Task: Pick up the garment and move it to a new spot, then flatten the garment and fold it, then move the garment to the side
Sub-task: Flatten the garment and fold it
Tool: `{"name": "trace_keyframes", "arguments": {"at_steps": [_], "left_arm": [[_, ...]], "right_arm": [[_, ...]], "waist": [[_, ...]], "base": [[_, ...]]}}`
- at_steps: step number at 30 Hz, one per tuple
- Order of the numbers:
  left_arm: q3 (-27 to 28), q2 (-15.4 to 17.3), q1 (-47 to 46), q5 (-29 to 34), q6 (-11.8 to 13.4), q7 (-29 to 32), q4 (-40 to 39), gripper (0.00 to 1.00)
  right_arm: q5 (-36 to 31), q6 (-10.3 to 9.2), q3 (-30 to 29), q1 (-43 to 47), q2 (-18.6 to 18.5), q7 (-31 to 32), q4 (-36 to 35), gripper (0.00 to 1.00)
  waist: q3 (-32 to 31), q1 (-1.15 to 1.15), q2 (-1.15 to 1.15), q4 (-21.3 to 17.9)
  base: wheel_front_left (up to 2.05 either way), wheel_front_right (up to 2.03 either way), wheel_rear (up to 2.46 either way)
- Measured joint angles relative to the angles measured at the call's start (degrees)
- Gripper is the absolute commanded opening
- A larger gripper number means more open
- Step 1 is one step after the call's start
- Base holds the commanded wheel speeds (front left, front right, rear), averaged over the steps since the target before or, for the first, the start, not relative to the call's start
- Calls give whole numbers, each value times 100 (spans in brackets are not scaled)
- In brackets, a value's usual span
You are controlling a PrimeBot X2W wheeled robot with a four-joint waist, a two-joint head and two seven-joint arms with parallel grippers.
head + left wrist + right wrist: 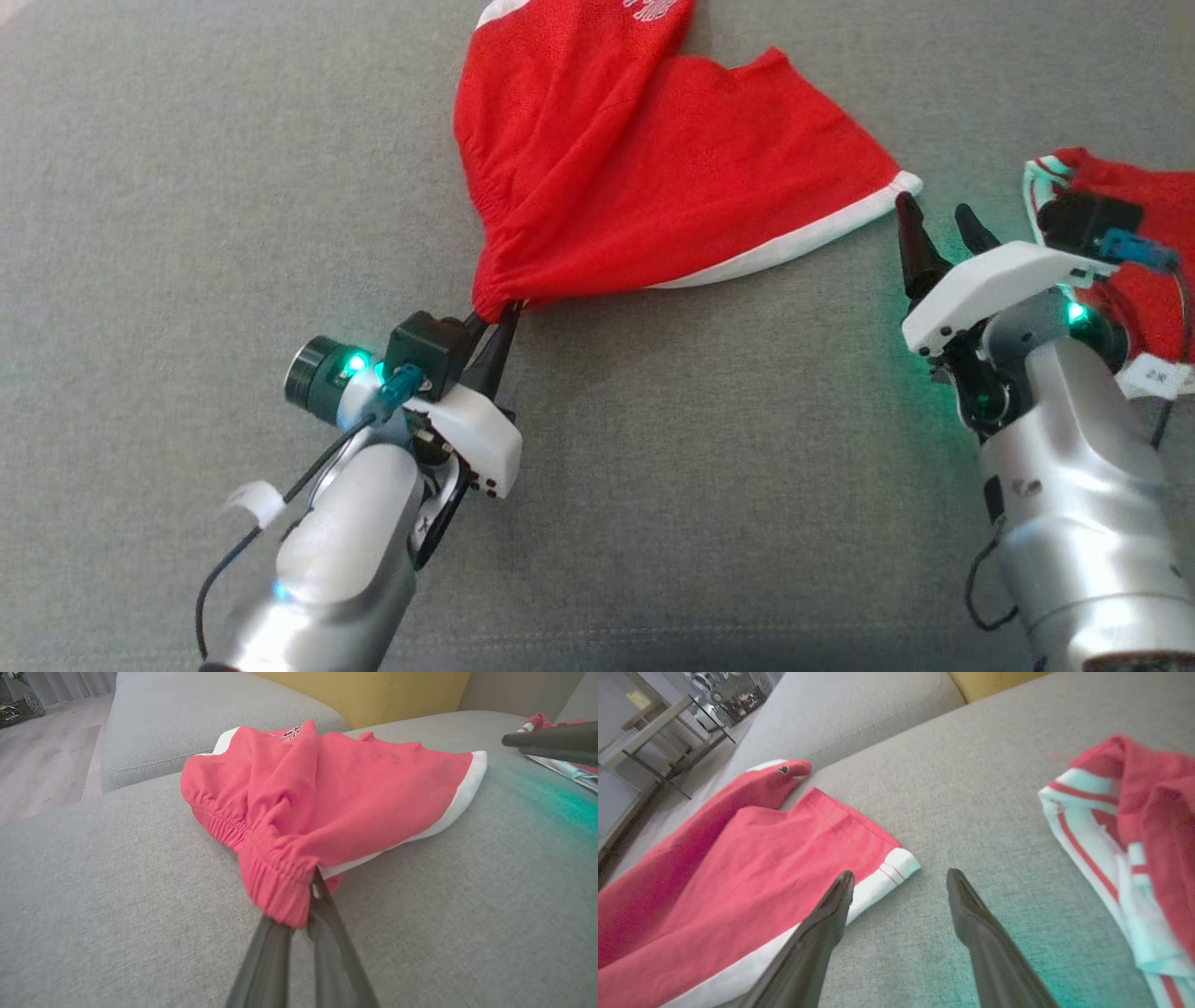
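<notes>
The garment (653, 177) is a pair of red shorts with white hem bands, lying rumpled on the grey sofa cushion (187, 187). My left gripper (499, 313) is shut on the bunched elastic waistband at the garment's near corner; in the left wrist view the gripper (306, 905) pinches that gathered waistband (275, 877). My right gripper (934, 219) stands open just right of the white hem corner (906, 182), not touching it. In the right wrist view the open right gripper (901, 882) has its left fingertip (840, 891) over the hem band (887, 877).
A second red garment with white and red striped trim (1130, 252) lies at the far right, partly behind my right wrist. A yellow cushion (373, 695) rises behind the seat. The sofa's left edge drops to a wooden floor (42, 765).
</notes>
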Motion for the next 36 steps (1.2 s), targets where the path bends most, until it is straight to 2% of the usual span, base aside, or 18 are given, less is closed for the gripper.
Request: {"name": "trace_keyframes", "arguments": {"at_steps": [9,18,19,20,21,26,36], "left_arm": [[-118,-70,-222,-7,0,-2,1,0],[-140,-110,-258,-10,1,-9,54,0],[-143,-118,-281,-14,5,-9,75,0],[-144,-122,-305,-40,8,-9,88,0],[-143,-124,-320,-67,9,-9,92,0],[-141,-126,-321,-67,51,-9,177,0],[-158,110,-336,-67,-9,-9,165,0]], "right_arm": [[-364,0,-132,-685,-242,-53,1026,100],[-291,0,59,-1005,-274,-121,1443,100],[-291,0,142,-1017,-278,-120,1462,70],[-288,0,238,-1018,-280,-116,1479,21],[-255,0,335,-1017,-279,-102,1493,0],[-144,0,1074,-1012,-363,-42,1371,0],[513,0,2394,-1011,-1198,-208,192,0]], "waist": [[211,0,0,152],[252,0,0,211],[244,0,0,209],[235,0,0,205],[225,0,0,198],[154,0,0,132],[-293,0,0,-73]], "base": [[0,0,0],[0,0,0],[0,0,0],[0,0,0],[0,0,0],[0,0,0],[0,0,0]]}}
